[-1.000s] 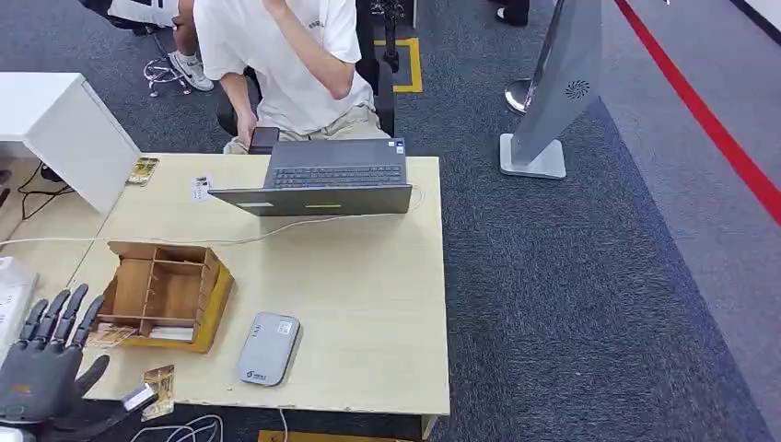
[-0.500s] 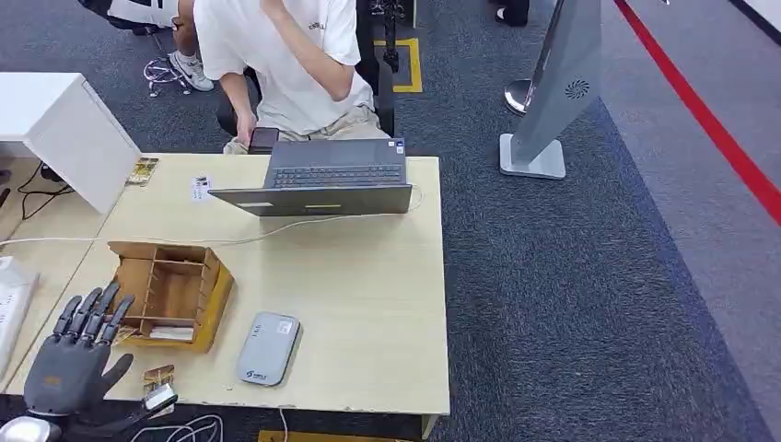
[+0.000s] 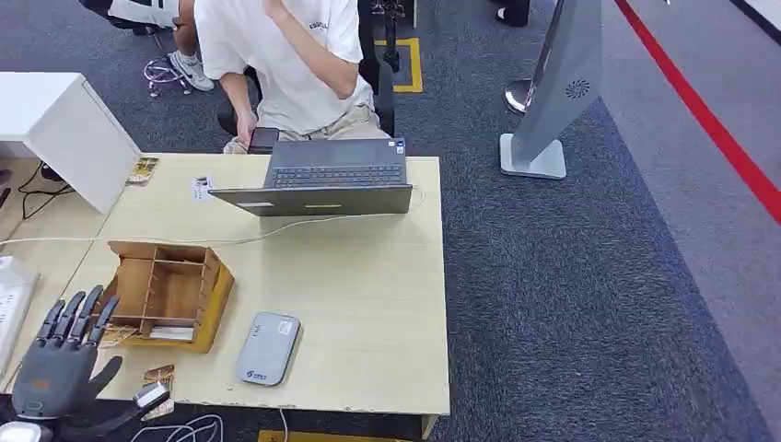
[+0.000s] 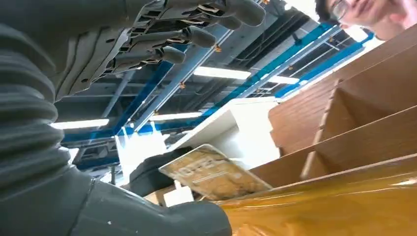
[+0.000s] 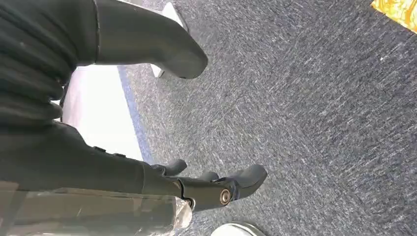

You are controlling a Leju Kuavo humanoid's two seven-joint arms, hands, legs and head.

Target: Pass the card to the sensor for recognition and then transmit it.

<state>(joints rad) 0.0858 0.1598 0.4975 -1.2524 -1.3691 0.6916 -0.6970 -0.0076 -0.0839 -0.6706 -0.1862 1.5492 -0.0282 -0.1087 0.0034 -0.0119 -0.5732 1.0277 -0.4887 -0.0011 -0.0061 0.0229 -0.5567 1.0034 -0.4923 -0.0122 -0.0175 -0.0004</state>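
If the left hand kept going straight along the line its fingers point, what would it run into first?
Most likely the wooden organizer box. The left hand, fingers spread, points up the table toward the box's near left corner; the left wrist view shows its wooden walls just ahead. The card lies beside the thumb, off that line. Height is unclear.

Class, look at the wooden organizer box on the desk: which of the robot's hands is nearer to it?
Left. The left hand hovers just beside the wooden organizer box, fingers spread, at the desk's near corner. The right hand hangs over the carpet, away from the desk.
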